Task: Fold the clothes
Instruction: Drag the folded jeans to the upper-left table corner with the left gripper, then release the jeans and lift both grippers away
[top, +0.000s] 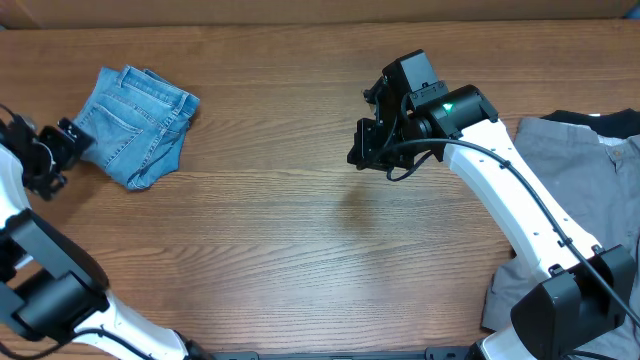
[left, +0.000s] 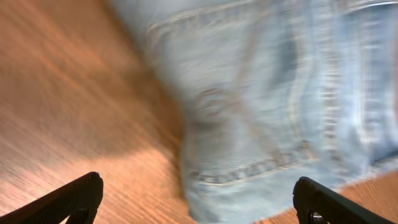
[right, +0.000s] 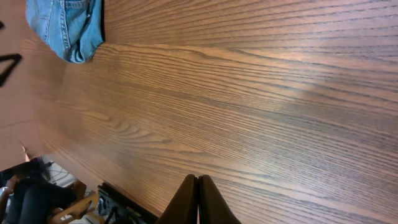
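Observation:
The light blue jeans lie folded into a compact bundle at the far left of the table, a stitched back pocket facing up. My left gripper is open and empty just left of the bundle, apart from it. In the left wrist view the jeans fill the upper right, blurred, with my open fingertips at the bottom corners. My right gripper is shut and empty over the middle of the table. In the right wrist view the shut fingers hang above bare wood, and the jeans show at the top left.
A heap of grey clothing with a dark garment on it lies at the right edge of the table, under the right arm. The wooden tabletop spans the frame. Past the table edge, gear shows in the right wrist view.

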